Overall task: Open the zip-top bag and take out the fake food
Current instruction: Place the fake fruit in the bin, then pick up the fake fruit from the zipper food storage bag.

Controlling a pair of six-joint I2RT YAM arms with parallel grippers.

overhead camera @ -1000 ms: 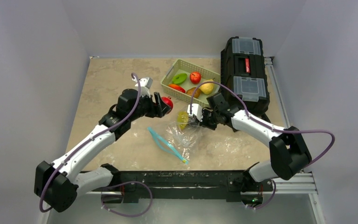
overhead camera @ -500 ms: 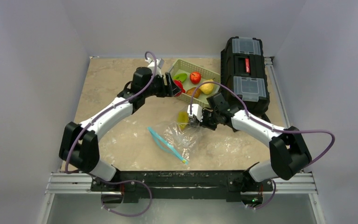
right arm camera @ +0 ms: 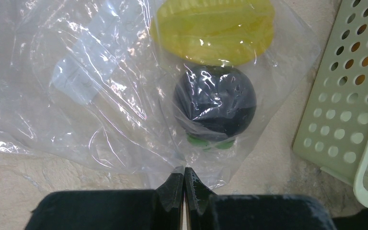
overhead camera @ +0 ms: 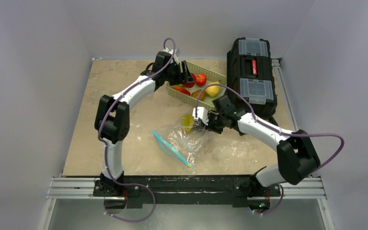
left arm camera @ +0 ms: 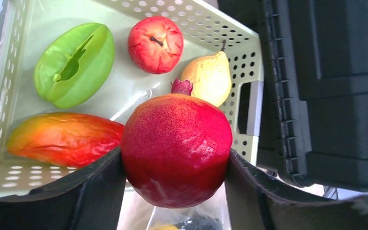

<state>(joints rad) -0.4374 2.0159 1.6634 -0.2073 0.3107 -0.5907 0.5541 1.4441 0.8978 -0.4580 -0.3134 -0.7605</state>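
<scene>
The left tool stood partly open, its two fingers pressed against either side of a red pomegranate, which it held in the air above the pale green basket. In the basket below lay more fake food: a green halved fruit, a red apple, a yellow pear and a red-orange mango. The pear lay against the wall nearest the black toolbox, which stood just beside the basket. The right tool was fully closed, its fingertips pinched on the edge of the zip-top bag low over the desk. The bag lay crumpled on the desk near the basket, with its teal zip strip on the side away from the right tool, toward the arms' bases. Inside the clear plastic, just beyond the pinched edge, sat a dark purple fruit and, touching it on the far side, a yellow ridged fruit.
</scene>
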